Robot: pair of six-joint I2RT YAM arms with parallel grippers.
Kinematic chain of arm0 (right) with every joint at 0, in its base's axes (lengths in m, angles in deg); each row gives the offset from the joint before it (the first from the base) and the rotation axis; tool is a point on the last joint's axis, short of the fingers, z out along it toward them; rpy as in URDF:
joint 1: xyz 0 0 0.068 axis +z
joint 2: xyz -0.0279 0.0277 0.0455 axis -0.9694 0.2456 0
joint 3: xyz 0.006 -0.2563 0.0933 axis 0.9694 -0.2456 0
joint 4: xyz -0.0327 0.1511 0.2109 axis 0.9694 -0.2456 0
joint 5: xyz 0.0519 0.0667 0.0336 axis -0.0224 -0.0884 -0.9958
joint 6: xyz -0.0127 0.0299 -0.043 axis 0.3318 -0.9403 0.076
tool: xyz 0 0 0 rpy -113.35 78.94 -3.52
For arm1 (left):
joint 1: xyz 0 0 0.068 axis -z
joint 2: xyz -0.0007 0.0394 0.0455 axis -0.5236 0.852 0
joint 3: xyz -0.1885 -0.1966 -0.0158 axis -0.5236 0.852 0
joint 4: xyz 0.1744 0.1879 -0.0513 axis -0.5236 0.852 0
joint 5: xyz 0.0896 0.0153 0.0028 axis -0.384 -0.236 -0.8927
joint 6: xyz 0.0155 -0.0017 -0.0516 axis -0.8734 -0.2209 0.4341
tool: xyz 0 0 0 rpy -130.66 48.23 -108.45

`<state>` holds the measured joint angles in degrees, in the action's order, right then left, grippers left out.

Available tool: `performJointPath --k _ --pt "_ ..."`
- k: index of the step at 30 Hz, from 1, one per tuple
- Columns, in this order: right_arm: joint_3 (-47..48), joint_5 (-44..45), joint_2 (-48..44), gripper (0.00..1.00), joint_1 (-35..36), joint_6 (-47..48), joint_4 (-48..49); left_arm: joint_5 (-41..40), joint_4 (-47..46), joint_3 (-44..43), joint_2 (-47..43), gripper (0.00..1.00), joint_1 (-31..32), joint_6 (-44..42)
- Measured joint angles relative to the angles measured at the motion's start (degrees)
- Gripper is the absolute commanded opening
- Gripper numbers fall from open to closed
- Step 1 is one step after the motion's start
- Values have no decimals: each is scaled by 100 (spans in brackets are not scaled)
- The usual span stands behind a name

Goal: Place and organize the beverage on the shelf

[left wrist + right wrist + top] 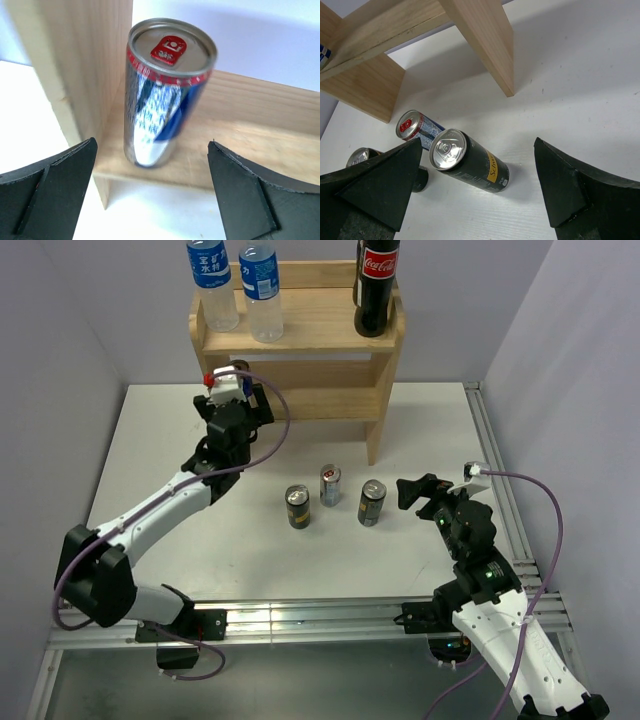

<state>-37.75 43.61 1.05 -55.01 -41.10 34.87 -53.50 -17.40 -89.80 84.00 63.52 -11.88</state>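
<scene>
The white table [420,420] holds three loose cans [330,485] before the shelf [310,330], whose lower tier carries a blue-silver can [165,95] upright in its left corner. Your left hand [152,145] is spread either side of that can without touching it, so this placement looks done. Your right hand [479,142], also spread and holding nothing, hovers by the black can [470,162], which it should close on next

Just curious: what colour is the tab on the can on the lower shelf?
Red. The tab shows best in the left wrist view.
</scene>
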Motion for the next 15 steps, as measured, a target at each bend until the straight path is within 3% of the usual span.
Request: performJointPath --k 5,15 --pt "0 -2 -44 100 0 0 0 -214 343 343 -623 99 466 278" --pt "0 -4 -59 100 0 -4 13 -702 1084 1886 -1746 99 2374 1403"
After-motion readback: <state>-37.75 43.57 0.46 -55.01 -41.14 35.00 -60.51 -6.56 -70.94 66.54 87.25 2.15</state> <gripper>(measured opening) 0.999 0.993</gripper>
